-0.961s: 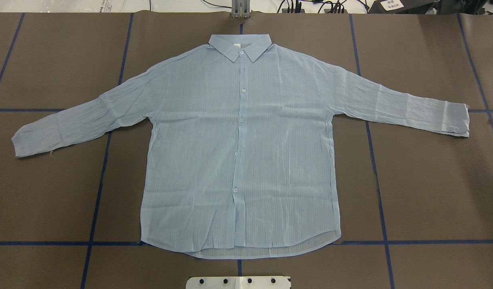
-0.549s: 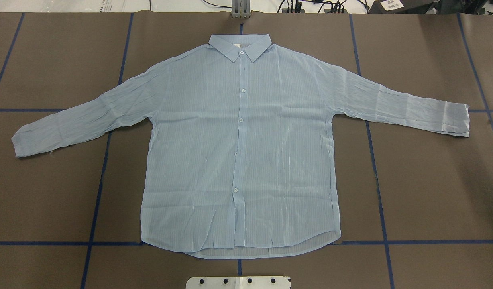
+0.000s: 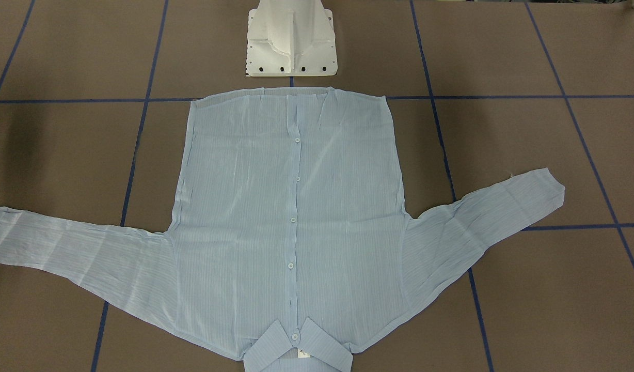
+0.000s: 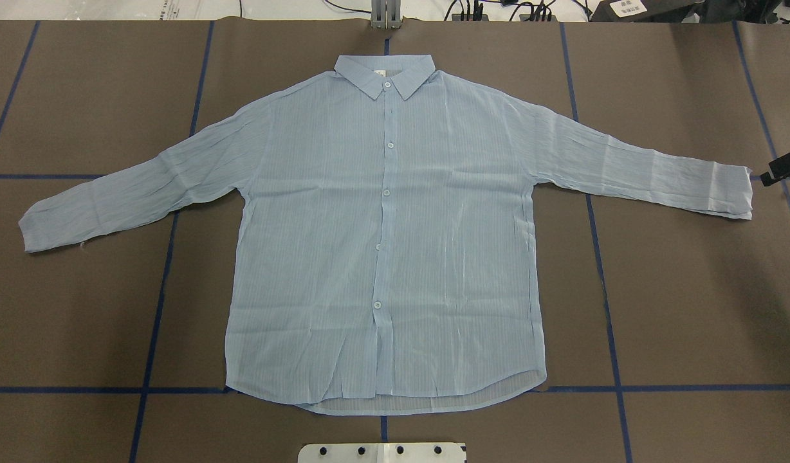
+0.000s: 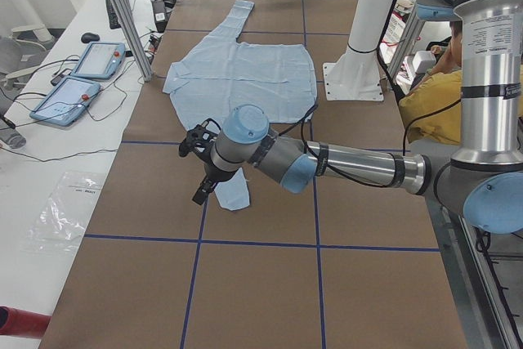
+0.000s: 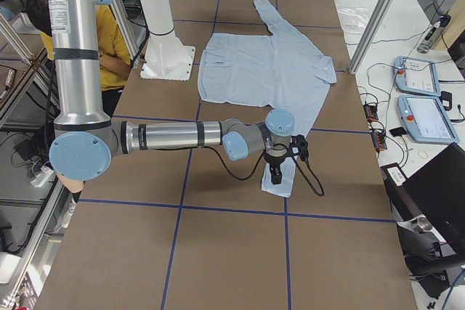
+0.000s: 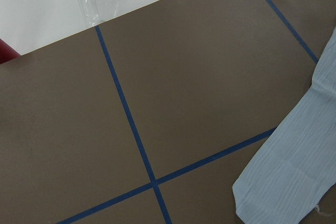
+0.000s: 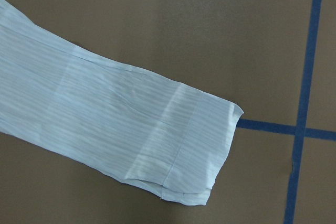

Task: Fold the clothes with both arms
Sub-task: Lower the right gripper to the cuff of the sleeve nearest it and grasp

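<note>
A light blue striped shirt [image 4: 382, 244] is lying face up and buttoned on the brown table [image 4: 691, 308]. Its collar [image 4: 385, 74] is pointing away from the robot, and its hem [image 4: 382, 402] is sitting just in front of the white pedestal base [image 3: 291, 41]. Both sleeves are stretching out flat to the sides, and no part of the shirt is folded over, so the folding itself is not yet begun and every fold is left to do. The arms are only getting into place. The left gripper [image 5: 200, 195] is hanging well above the table, just beside the left cuff [image 4: 38, 225]. The right gripper [image 6: 275, 176] is hanging close over the right cuff [image 4: 733, 193], with only its dark tip entering the overhead view at the edge. Neither gripper is touching the cloth. How wide either gripper's fingers are standing cannot be told from these views. Judging by this, the step in hand is probably reaching for the two cuffs, ahead of bringing the sleeves in over the body.
</note>
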`<state>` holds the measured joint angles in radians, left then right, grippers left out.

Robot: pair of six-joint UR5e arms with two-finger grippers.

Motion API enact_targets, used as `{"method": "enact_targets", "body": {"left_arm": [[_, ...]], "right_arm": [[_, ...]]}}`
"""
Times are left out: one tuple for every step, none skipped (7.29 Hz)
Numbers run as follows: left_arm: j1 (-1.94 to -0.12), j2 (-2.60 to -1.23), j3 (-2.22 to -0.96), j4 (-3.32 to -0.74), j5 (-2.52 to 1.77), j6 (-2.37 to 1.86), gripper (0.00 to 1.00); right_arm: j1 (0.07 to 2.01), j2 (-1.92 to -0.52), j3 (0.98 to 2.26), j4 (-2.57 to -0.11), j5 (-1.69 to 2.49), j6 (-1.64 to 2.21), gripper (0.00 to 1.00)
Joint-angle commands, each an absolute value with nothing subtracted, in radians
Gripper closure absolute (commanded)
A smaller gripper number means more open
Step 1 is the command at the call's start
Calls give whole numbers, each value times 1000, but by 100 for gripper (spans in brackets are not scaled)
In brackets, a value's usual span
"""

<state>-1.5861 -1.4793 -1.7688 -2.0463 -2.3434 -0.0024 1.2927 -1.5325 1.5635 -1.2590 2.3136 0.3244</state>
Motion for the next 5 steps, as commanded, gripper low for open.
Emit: {"method": "enact_targets", "body": {"left_arm": [[-1577,-1486,-1756,-2065,-2347,-46,0],[-1568,-1493,-1752,-2065,-2352,-44,1],[-1533,-1511,-1750,-2063,-2353,-48,1],[-1522,-1509,-1750,-2056,-2355,-51,1],[-1520,-1508,-1732,-2051,-2356,-99,1]], "right_arm": [[1258,-1505,1511,-1250,2298,496,1],[1249,-1503,1488,-1202,2292,594,2],[1229,-1503,1455,-1115,2290,744,2],[1212,-1508,1401,-1001,2281,861,7],[1203,-1509,1358,-945,2278,903,10]]}}
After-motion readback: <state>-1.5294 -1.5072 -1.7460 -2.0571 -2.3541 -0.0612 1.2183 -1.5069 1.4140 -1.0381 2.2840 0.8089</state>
